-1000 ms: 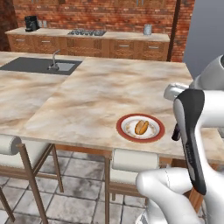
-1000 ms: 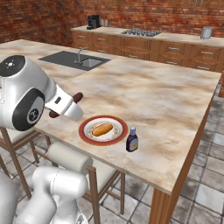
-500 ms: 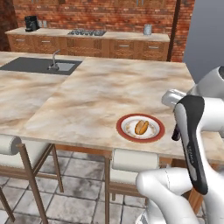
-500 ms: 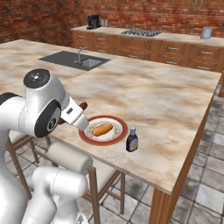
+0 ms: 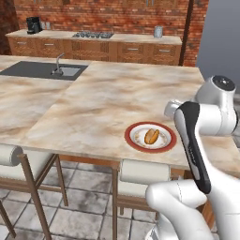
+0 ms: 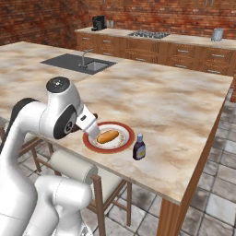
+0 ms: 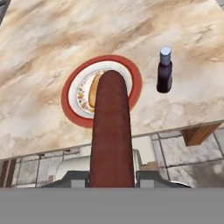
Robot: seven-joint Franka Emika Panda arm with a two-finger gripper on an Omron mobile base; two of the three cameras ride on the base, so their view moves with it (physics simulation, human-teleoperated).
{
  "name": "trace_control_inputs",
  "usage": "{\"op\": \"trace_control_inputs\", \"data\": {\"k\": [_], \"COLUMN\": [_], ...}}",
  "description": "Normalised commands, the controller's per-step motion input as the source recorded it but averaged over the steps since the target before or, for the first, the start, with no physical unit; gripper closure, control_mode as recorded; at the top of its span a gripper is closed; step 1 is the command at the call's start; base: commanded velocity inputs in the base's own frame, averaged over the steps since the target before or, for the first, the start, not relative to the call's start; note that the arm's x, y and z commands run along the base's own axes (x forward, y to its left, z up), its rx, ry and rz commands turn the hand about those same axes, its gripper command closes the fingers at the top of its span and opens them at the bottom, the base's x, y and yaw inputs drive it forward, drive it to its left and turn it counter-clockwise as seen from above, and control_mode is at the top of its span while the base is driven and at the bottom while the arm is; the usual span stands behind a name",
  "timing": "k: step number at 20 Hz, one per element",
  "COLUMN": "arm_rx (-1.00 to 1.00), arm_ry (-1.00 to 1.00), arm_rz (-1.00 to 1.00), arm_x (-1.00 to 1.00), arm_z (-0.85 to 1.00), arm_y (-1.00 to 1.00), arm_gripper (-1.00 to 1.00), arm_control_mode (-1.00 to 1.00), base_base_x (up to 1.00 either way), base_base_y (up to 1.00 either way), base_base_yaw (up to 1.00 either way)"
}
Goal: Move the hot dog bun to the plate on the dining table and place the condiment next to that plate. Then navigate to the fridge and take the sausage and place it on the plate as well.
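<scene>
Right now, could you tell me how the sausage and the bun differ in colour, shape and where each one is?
The sausage is dark reddish-brown; the bun is golden-orange. The sausage is long and slim; the bun looks shorter and fatter. The sausage is held in the shut jaws above the plate, while the bun lies on the plate. Both are oblong, with rounded ends.

**Open marble all round, two things near the plate**

You have bare dining table (image 5: 93,112) across the middle and upper left of the left base view. On the plate (image 6: 125,138), the hot dog bun (image 6: 108,136) takes the centre. The condiment (image 6: 139,147) stands just right of it in the right base view, apart from the rim.
</scene>
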Motion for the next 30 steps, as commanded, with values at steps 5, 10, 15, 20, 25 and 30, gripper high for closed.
{"op": "trace_control_inputs", "data": {"k": [5,10,15,20,25,30], "arm_rx": [0.00,0.00,0.00,0.00,0.00,0.00], "arm_ry": [0.06,0.02,0.00,0.00,0.01,0.00], "arm_rz": [0.00,0.00,0.00,0.00,0.00,0.00], "arm_x": [0.50,0.39,0.46,0.47,0.38,0.27], "arm_z": [-0.50,-0.57,-0.50,-0.47,-0.44,-0.41], "arm_y": [0.00,-0.03,-0.08,-0.10,-0.10,-0.03], "arm_gripper": [1.00,1.00,1.00,1.00,1.00,1.00], "arm_control_mode": [-1.00,-1.00,-1.00,-1.00,-1.00,-1.00], "base_base_x": [0.00,0.00,0.00,0.00,0.00,0.00], "base_base_y": [0.00,0.00,0.00,0.00,0.00,0.00], "base_base_yaw": [0.00,0.00,0.00,0.00,0.00,0.00]}}
